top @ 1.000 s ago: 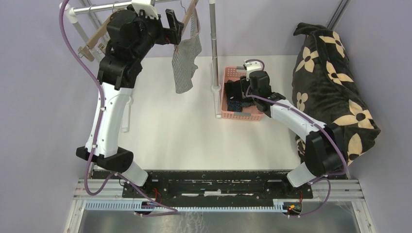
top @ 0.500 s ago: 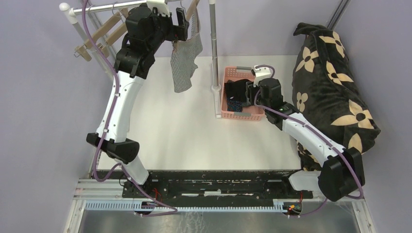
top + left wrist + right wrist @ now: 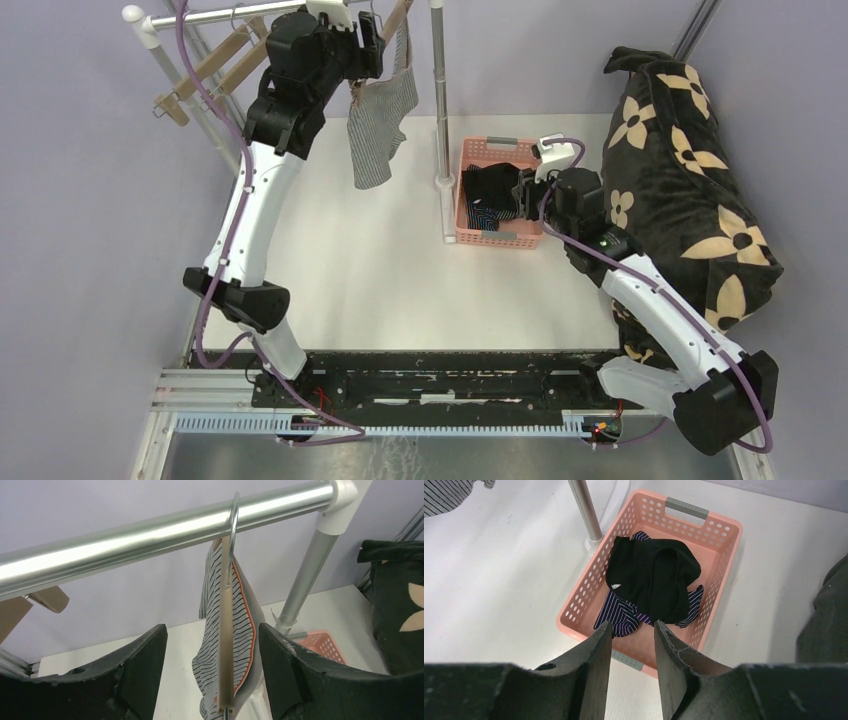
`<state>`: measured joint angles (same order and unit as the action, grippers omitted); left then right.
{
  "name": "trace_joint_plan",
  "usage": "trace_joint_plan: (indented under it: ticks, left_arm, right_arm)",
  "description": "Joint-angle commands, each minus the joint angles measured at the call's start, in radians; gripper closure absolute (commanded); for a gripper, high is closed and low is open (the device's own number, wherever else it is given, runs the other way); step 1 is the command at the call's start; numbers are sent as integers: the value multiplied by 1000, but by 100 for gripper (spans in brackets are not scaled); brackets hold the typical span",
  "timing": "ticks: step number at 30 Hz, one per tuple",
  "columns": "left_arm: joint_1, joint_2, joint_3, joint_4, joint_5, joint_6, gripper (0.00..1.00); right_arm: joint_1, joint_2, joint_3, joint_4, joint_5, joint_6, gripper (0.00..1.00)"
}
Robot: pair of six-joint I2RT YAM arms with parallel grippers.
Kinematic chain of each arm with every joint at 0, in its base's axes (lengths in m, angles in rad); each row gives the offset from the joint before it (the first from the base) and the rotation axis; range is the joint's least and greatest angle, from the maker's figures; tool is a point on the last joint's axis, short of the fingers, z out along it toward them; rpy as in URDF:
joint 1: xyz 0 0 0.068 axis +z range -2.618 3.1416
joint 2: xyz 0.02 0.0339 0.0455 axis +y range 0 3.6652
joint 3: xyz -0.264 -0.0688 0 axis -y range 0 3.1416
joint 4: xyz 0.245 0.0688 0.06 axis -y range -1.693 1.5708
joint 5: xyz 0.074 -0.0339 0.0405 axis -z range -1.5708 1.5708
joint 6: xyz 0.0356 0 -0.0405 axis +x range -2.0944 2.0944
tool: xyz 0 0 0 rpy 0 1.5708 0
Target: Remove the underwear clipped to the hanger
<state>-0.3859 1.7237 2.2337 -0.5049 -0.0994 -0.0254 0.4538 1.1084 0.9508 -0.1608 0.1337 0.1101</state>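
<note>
The grey-and-white striped underwear (image 3: 378, 125) hangs clipped to a wooden hanger (image 3: 393, 22) on the metal rail (image 3: 230, 12). My left gripper (image 3: 372, 45) is open. In the left wrist view its fingers stand either side of the hanger (image 3: 226, 630) and the striped cloth (image 3: 207, 665), with gaps on both sides. The black underwear (image 3: 654, 575) lies on the navy striped underwear (image 3: 616, 615) in the pink basket (image 3: 589, 580). My right gripper (image 3: 632, 626) is open and empty, hovering over the basket's right side.
A large black cushion with tan flowers (image 3: 680, 170) fills the right side. The rack's upright pole (image 3: 438, 100) stands just left of the basket. Two bare wooden hangers (image 3: 200, 75) hang at the rail's left end.
My left arm has moved a little, its jaws straddling the hanger, and they have narrowed. My right gripper has drawn back out of the basket toward the cushion, its jaws narrowing slightly.
</note>
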Motion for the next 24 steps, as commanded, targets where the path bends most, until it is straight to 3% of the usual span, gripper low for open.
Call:
trace_joint_plan:
  ticks: [1, 15, 16, 18, 19, 24]
  left_arm:
    - [-1, 40, 17, 32, -5, 22, 27]
    - [1, 60, 18, 17, -4, 36, 42]
    - [1, 61, 19, 16, -2, 37, 52]
    - [3, 64, 20, 19, 5, 35, 82]
    - [5, 67, 22, 19, 4, 28, 91]
    - [10, 81, 26, 17, 18, 22, 86]
  right_arm:
    - [9, -48, -2, 4, -4, -14, 56]
    - [20, -61, -24, 22, 0, -13, 56]
    - [20, -61, -23, 22, -1, -13, 56]
    - [22, -61, -23, 19, -1, -15, 57]
    - [22, -64, -24, 19, 2, -16, 57]
    - [26, -81, -28, 20, 13, -21, 56]
